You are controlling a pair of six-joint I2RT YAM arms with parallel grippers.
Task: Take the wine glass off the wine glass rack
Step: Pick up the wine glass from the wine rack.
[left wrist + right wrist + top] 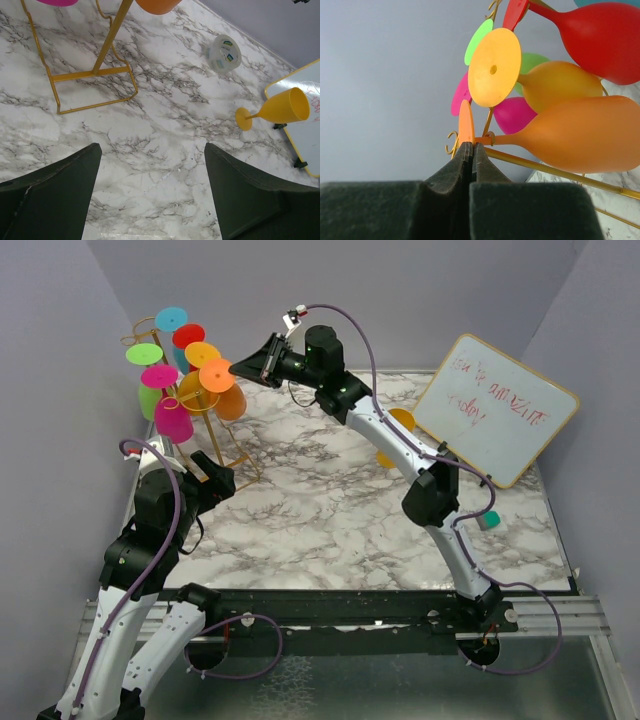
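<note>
Our right tool [472, 146] has its jaws pressed together, tips against the lower rim of the foot of the orange wine glass [580, 132]. Whether that rim is nipped between them we cannot tell. The glass hangs by its stem in a curled loop of the gold wine glass rack [555, 171], among other coloured glasses [600, 40]. Our left tool [151, 150] gapes wide above the marble table [165, 125].
</note>
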